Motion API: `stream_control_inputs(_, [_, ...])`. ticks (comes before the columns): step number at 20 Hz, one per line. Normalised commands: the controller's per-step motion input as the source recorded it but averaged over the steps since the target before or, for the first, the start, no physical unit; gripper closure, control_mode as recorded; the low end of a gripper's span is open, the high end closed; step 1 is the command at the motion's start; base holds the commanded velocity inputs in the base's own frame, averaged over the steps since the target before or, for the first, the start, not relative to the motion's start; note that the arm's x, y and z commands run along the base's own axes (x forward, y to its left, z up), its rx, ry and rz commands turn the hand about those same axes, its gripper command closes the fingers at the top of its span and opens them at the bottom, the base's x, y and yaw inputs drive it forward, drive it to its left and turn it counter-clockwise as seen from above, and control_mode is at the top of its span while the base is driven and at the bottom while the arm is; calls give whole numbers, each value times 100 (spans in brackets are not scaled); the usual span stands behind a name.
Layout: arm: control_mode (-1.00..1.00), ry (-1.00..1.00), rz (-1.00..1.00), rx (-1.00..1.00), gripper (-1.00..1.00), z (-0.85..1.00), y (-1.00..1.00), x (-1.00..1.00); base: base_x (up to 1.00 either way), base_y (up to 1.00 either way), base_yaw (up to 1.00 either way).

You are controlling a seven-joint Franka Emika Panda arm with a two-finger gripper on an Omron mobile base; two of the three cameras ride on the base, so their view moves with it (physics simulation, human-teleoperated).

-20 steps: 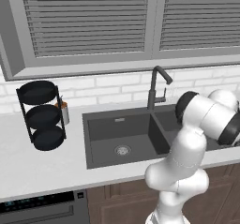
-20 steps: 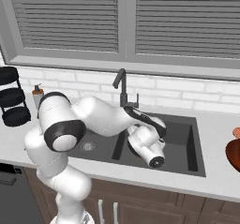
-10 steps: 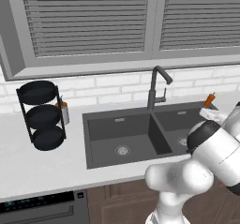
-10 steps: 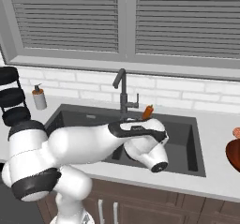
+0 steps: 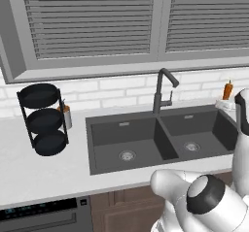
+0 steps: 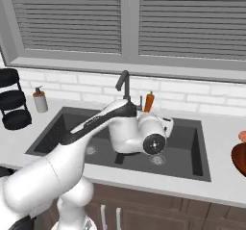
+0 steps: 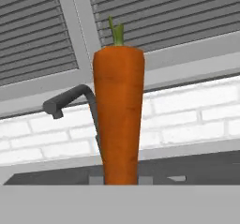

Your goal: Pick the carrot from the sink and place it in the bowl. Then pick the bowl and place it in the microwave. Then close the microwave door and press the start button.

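The orange carrot point(image 6: 149, 101) stands upright, green stub up, with my gripper point(image 6: 146, 110) shut on its thin lower end. It hangs above the right basin of the dark grey sink point(image 6: 193, 153), in front of the white brick wall. In the left base view the carrot point(image 5: 227, 90) and gripper point(image 5: 225, 101) are at the far right, over the sink's point(image 5: 126, 139) right end. In the hand view the carrot point(image 7: 118, 120) rises up the middle. The reddish-brown bowl point(image 6: 239, 156) sits on the counter at the right edge, apart from the gripper. The microwave and its door are out of view.
A dark gooseneck faucet point(image 6: 123, 83) stands behind the sink divider, just left of the carrot. A black three-tier rack point(image 5: 43, 120) and a soap bottle point(image 5: 66, 116) stand on the left counter. Window blinds span the wall above.
The arm has swung right and lifted the carrot out of the right basin. It now hangs higher and further right, up by the brick wall.
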Motion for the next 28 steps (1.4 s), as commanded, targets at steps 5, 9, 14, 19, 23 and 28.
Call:
stream_control_inputs(5, [-100,50,-17,-35,100,51,-5,-18,0,0,0])
stream_control_inputs(9, [-100,50,-9,-29,100,15,-57,-23,0,0,0])
stream_control_inputs(14, [-100,50,-10,-22,100,28,-67,-11,0,0,0])
stream_control_inputs(19, [-100,14,0,0,100,3,-76,0,0,0,0])
stream_control_inputs(23, [-100,0,0,7,100,-14,-96,0,0,0,0])
stream_control_inputs(28, [-100,2,-6,2,100,-11,-97,0,0,0,0])
